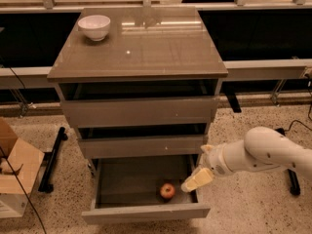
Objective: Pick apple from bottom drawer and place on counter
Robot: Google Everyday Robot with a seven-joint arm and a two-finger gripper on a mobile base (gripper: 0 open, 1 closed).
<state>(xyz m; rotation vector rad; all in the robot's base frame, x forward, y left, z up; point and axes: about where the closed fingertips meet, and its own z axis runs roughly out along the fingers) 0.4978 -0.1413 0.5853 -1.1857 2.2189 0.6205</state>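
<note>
The bottom drawer of the cabinet is pulled open. A small red apple lies on its grey floor near the front right corner. My gripper, with pale yellow fingers, reaches in from the right on a white arm, just right of the apple and slightly above the drawer's right side, a short gap away. It holds nothing. The glossy counter is the cabinet's top.
A white bowl stands at the counter's back left. The two upper drawers are slightly open. A cardboard box stands on the floor at the left. A pale ledge with metal posts runs behind the cabinet.
</note>
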